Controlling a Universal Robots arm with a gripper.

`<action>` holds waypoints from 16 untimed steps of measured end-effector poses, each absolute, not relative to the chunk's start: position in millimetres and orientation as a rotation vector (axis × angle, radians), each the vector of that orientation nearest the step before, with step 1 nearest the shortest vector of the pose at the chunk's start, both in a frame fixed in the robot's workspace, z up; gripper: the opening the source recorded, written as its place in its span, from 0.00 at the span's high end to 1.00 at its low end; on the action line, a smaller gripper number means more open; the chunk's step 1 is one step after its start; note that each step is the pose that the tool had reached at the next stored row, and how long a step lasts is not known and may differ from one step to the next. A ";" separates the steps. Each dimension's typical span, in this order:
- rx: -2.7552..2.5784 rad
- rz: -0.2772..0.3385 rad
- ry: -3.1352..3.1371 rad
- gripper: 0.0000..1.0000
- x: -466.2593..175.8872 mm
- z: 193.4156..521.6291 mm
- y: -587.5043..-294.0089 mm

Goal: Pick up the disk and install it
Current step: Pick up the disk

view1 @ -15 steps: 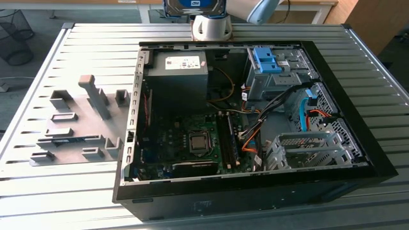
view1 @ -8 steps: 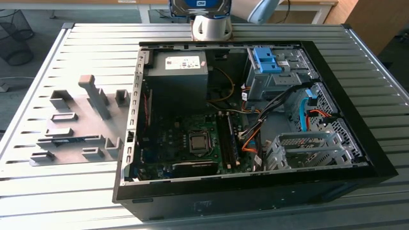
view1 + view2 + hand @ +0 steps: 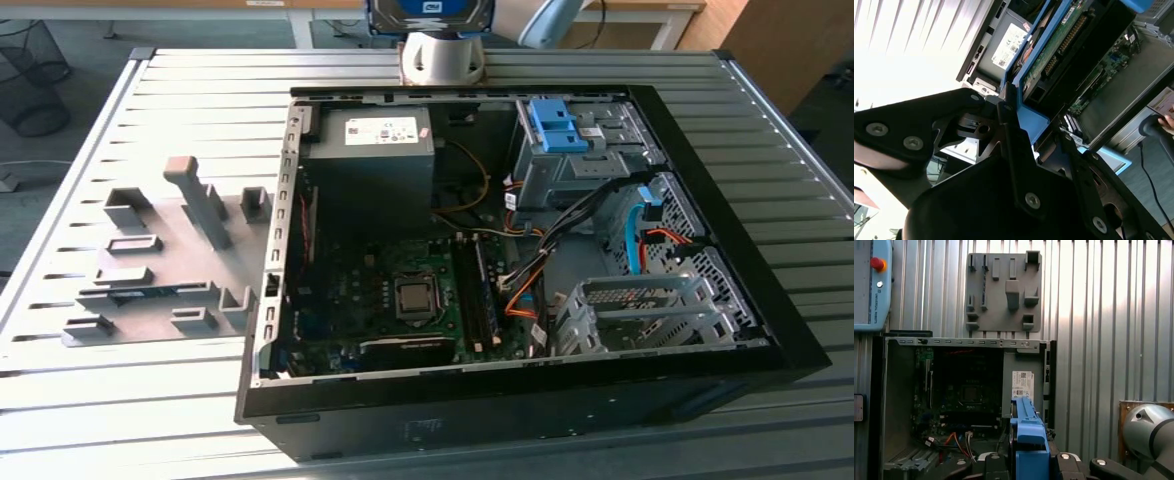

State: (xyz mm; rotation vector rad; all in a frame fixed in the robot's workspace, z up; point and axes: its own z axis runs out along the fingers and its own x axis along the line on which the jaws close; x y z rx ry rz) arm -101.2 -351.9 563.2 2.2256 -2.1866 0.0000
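Note:
The disk (image 3: 430, 12), a silver drive with a white-and-blue label in a bright blue caddy, hangs high above the far edge of the open computer case (image 3: 747, 330) in the exterior view. In the first wrist view the disk (image 3: 1027, 432) shows edge-on; in the second its green circuit board (image 3: 1054, 47) shows at a slant. My gripper (image 3: 1013, 112) is shut on the disk's blue caddy, the black fingers (image 3: 1066, 462) pressing on either side. The grey drive bay with its fixed blue bracket (image 3: 558, 128) sits in the case's far corner at the exterior view's right.
Inside the case are a power supply (image 3: 374, 150), a motherboard (image 3: 400, 300), loose cables (image 3: 641, 235) and a metal cage (image 3: 641, 310). A grey fixture board (image 3: 160, 260) lies on the slatted table (image 3: 134, 400). A hand (image 3: 1169, 120) shows beyond the table.

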 end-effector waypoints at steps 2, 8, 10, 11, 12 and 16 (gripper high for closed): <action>2.226 0.000 -2.187 0.63 -98.7 563.2 -351.9; 2.226 0.000 -2.187 0.63 -90.3 563.2 -351.9; 2.226 0.000 -2.187 0.63 -87.5 563.2 -351.9; 2.226 0.000 -2.187 0.63 -86.2 563.2 -351.9; 2.226 0.000 -2.187 0.63 -85.0 563.2 -351.9; 2.226 0.000 -2.187 0.63 -79.7 563.2 -351.9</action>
